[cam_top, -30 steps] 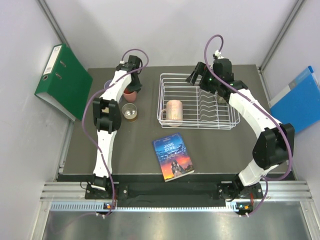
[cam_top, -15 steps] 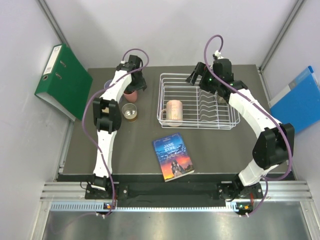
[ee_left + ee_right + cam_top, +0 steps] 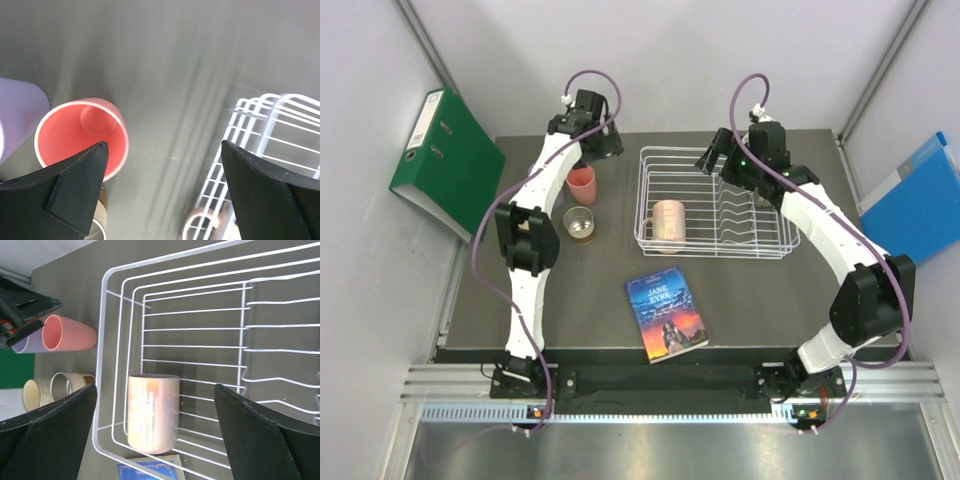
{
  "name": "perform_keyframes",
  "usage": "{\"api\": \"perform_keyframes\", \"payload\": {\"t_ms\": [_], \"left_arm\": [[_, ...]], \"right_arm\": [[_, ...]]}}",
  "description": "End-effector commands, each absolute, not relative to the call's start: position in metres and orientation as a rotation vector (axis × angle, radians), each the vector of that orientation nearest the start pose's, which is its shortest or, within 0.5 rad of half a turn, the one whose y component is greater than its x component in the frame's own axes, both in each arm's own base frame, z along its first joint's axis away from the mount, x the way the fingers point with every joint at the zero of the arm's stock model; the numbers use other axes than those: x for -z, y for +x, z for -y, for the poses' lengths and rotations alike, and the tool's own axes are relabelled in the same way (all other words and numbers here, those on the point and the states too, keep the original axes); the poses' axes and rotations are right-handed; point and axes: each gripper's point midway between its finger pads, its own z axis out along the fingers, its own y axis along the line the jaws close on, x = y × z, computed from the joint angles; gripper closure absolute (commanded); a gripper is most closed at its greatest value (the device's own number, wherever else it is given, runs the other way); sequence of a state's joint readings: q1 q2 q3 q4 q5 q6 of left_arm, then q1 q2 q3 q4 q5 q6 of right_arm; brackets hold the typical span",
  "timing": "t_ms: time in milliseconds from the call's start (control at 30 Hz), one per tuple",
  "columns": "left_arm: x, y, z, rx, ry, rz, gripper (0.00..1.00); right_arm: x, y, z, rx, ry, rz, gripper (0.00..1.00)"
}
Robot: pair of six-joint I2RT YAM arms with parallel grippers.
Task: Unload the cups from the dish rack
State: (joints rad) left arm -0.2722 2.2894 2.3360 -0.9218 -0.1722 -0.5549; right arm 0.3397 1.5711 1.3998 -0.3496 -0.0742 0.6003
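The white wire dish rack (image 3: 716, 151) (image 3: 106, 330) holds one pale peach mug (image 3: 668, 221) (image 3: 152, 412), standing at its front-left corner. Left of the rack stand the salmon-pink cup (image 3: 581, 184) (image 3: 75, 130), the lilac tumbler (image 3: 20, 117) (image 3: 26, 346) and the beige mug (image 3: 579, 224) (image 3: 67, 384). My left gripper (image 3: 598, 143) (image 3: 162, 150) hovers open above the table, beside the salmon cup, and holds nothing. My right gripper (image 3: 715, 155) (image 3: 155, 390) hangs open above the rack's back-left part, with the peach mug below its jaws and untouched.
A paperback book (image 3: 666, 315) lies in front of the rack. A green binder (image 3: 445, 160) leans at the left wall and a blue folder (image 3: 920, 195) at the right. The rack's upright prongs (image 3: 735, 215) fill its right half.
My left gripper has opened, let go of the salmon cup on the table and lifted back away from it. The right arm has hardly moved.
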Motion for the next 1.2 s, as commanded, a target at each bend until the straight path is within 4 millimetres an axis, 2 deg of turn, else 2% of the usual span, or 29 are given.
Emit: {"api": "perform_keyframes", "payload": {"t_ms": [0,67,100,133,167,200,233,267,300,333,400,433,467,500,533,567,600,633,667,733,767,800,833,867,900,967,1000,1167], "left_arm": [[-0.250,0.547,0.153,0.245,-0.390,-2.219,0.01],[-0.263,0.542,0.165,0.249,-0.341,-2.176,0.01],[-0.288,0.534,0.163,0.233,-0.335,-2.118,0.01],[-0.293,0.526,0.178,0.246,-0.301,-2.104,0.01],[-0.302,0.520,0.183,0.252,-0.287,-2.082,0.01],[-0.324,0.508,0.189,0.280,-0.258,-2.042,0.01],[-0.323,0.500,0.206,0.320,-0.222,-2.035,0.01],[-0.326,0.492,0.216,0.356,-0.193,-2.030,0.01],[-0.341,0.480,0.223,0.402,-0.171,-2.002,0.01],[-0.329,0.468,0.240,0.437,-0.127,-2.032,0.01],[-0.329,0.452,0.253,0.476,-0.104,-2.055,0.01],[-0.321,0.440,0.269,0.509,-0.060,-2.089,0.01],[-0.316,0.429,0.274,0.517,-0.041,-2.118,0.01],[-0.313,0.422,0.280,0.521,-0.030,-2.130,0.01],[-0.300,0.405,0.293,0.522,0.015,-2.165,0.01],[-0.295,0.397,0.299,0.520,0.045,-2.171,0.01],[-0.301,0.388,0.301,0.520,0.059,-2.150,0.01],[-0.286,0.373,0.308,0.502,0.093,-2.175,0.01],[-0.293,0.364,0.307,0.505,0.101,-2.155,0.01],[-0.283,0.351,0.309,0.504,0.114,-2.164,0.01],[-0.292,0.344,0.305,0.524,0.109,-2.139,0.02],[-0.284,0.340,0.303,0.526,0.105,-2.146,0.02],[-0.285,0.336,0.301,0.534,0.098,-2.139,0.02],[-0.296,0.330,0.296,0.555,0.086,-2.111,0.02],[-0.288,0.327,0.292,0.549,0.079,-2.122,0.02],[-0.295,0.321,0.285,0.562,0.060,-2.095,0.02],[-0.289,0.320,0.283,0.553,0.053,-2.107,0.01],[-0.281,0.312,0.279,0.545,0.044,-2.136,0.02]], "right_arm": [[-0.257,0.418,-0.176,-0.525,0.221,-2.103,0.00],[-0.255,0.417,-0.159,-0.412,0.245,-2.097,0.00],[-0.250,0.415,-0.150,-0.362,0.259,-2.103,0.00],[-0.243,0.413,-0.134,-0.259,0.285,-2.112,0.00],[-0.242,0.412,-0.125,-0.202,0.303,-2.109,0.00],[-0.239,0.411,-0.115,-0.142,0.325,-2.107,0.00],[-0.235,0.410,-0.102,-0.053,0.356,-2.099,0.00],[-0.235,0.411,-0.096,-0.021,0.362,-2.088,0.00],[-0.231,0.410,-0.092,0.008,0.362,-2.087,0.00],[-0.231,0.412,-0.088,0.036,0.371,-2.078,0.00],[-0.231,0.417,-0.087,0.041,0.374,-2.083,0.01],[-0.221,0.421,-0.089,0.047,0.373,-2.114,0.01],[-0.214,0.420,-0.088,0.064,0.372,-2.147,0.01],[-0.218,0.425,-0.088,0.064,0.386,-2.149,0.01],[-0.204,0.430,-0.089,0.076,0.404,-2.185,0.01],[-0.198,0.430,-0.088,0.086,0.413,-2.213,0.02],[-0.201,0.436,-0.087,0.080,0.429,-2.209,0.05],[-0.194,0.439,-0.088,0.079,0.451,-2.219,0.06],[-0.192,0.440,-0.088,0.076,0.463,-2.223,0.08],[-0.186,0.443,-0.086,0.058,0.502,-2.216,0.17],[-0.185,0.444,-0.084,0.054,0.521,-2.207,0.20],[-0.182,0.445,-0.081,0.046,0.564,-2.194,0.25],[-0.183,0.445,-0.079,0.026,0.583,-2.182,0.27],[-0.177,0.443,-0.077,0.020,0.602,-2.186,0.27],[-0.177,0.444,-0.073,0.005,0.642,-2.172,0.29],[-0.173,0.444,-0.071,-0.013,0.670,-2.166,0.29],[-0.172,0.444,-0.071,-0.019,0.684,-2.164,0.30],[-0.149,0.444,-0.070,0.017,0.734,-2.199,0.30]]}}
